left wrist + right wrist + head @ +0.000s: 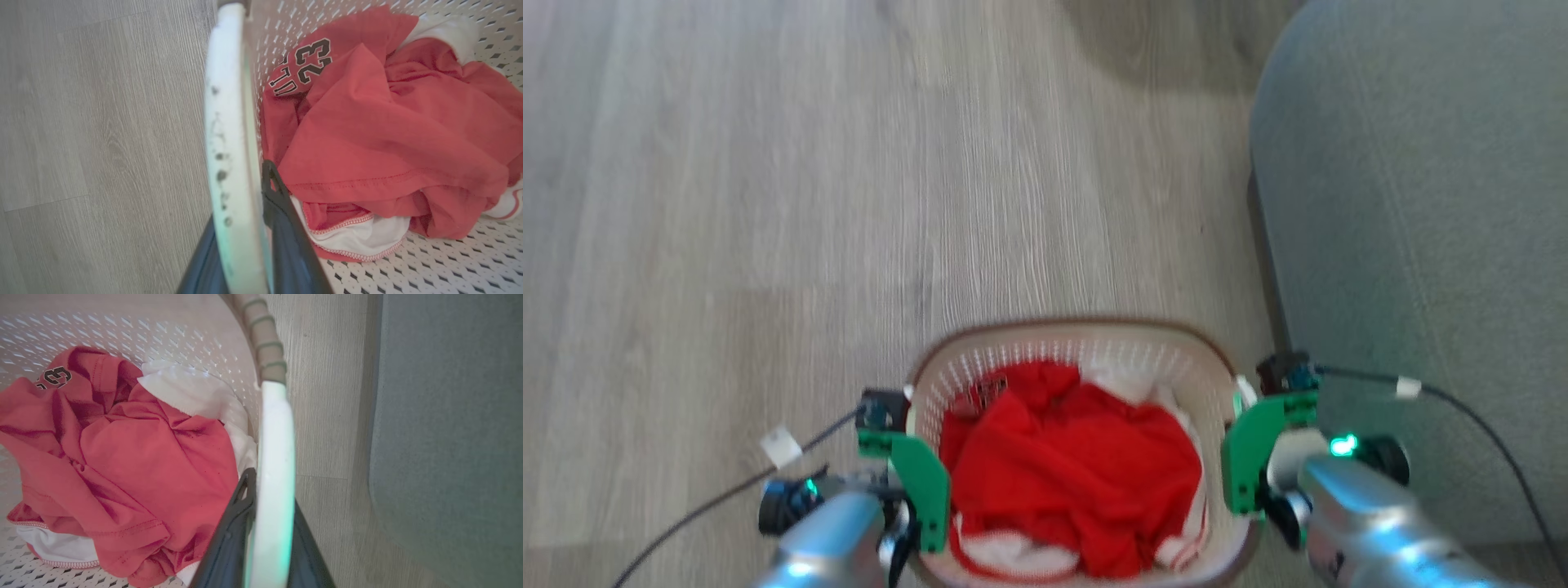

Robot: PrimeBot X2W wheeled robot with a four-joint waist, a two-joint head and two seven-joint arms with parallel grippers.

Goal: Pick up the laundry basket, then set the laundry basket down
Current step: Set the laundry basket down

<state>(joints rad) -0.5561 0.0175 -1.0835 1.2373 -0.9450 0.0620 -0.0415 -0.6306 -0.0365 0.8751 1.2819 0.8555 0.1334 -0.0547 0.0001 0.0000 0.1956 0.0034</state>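
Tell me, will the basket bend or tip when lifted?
Probably light: the basket is holey plastic holding a few clothes. It should lift level, since the left tool and right tool clamp opposite handles. The handles may flex.

Matt cream plastic, perforated, is seen on laundry basket (1143, 347); rim (1078, 322) woven-look brown. Handle (229, 122) smooth white plastic, scuffed with dark marks. Clothes (1078, 465) soft red and white cloth, hems stitched. Floor (768, 204) matt wood-grain. Upholstery (1421, 204) grey, finely textured fabric. Forearms (1372, 514) glossy silver.
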